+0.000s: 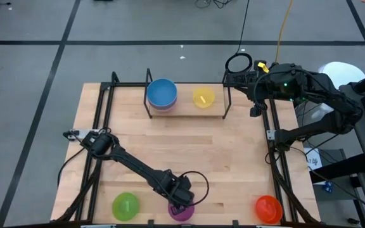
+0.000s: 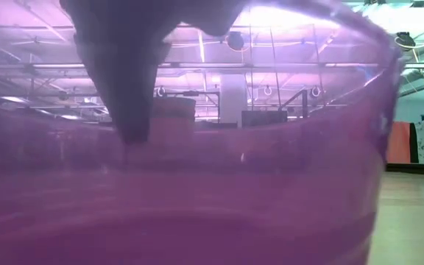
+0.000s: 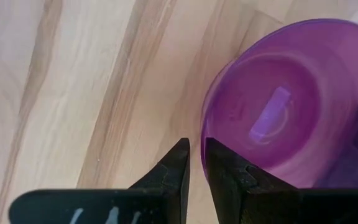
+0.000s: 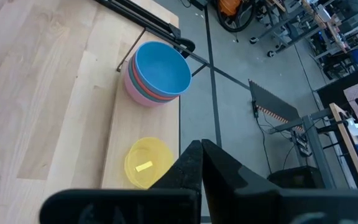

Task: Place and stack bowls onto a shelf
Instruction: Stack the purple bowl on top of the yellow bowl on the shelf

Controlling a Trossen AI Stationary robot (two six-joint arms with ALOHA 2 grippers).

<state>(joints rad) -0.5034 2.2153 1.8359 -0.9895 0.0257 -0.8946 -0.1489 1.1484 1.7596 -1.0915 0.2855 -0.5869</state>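
Note:
The purple bowl sits by the table's near edge, and its translucent wall fills the low view. My left gripper is above its rim, part open. The shelf stands at the far edge. On it are a blue bowl stacked on pink and other bowls, and a yellow bowl beside the stack. My right gripper is shut and empty, high by the shelf's right end. My left gripper straddles the purple bowl's rim, with one finger inside the bowl and the other outside. The fingers come from above, pointing down; the inner one shows through the wall. The bowl stays upright; whether its base is on the table, I cannot tell.
A green bowl lies left of the purple one, and a red bowl sits at the near right corner. Black frame rods run along the table's left and right sides. Bare wood spans the middle of the table.

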